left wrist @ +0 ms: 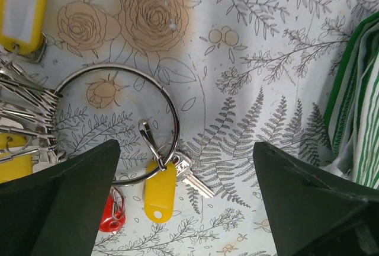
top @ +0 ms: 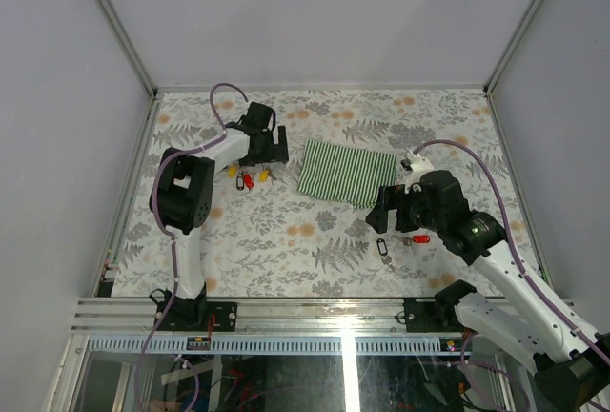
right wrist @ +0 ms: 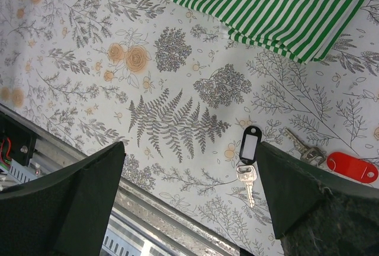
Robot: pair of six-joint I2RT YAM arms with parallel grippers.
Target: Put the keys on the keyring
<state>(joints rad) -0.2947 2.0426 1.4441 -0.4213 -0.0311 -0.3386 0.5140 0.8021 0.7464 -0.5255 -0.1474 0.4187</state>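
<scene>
The keyring [left wrist: 118, 66] is a thin silver wire ring on the floral table, with yellow tags [left wrist: 160, 192], a red tag [left wrist: 111, 214] and a bunch of keys at its left. My left gripper [left wrist: 186, 146] is open just above it, by its lower right arc; in the top view the gripper [top: 267, 145] is over the ring [top: 250, 178]. The black-tagged key [right wrist: 249, 146] and the red-tagged key [right wrist: 352, 167] lie loose on the table. My right gripper [right wrist: 190, 146] is open and empty above them, the black tag next to its right finger; both keys [top: 383, 248] show in the top view below the gripper [top: 391, 210].
A green-and-white striped cloth [top: 345, 172] lies folded between the two arms, also in the right wrist view [right wrist: 284, 7] and at the right edge of the left wrist view [left wrist: 361, 108]. The table's metal front rail [right wrist: 166, 220] is some way from the right gripper.
</scene>
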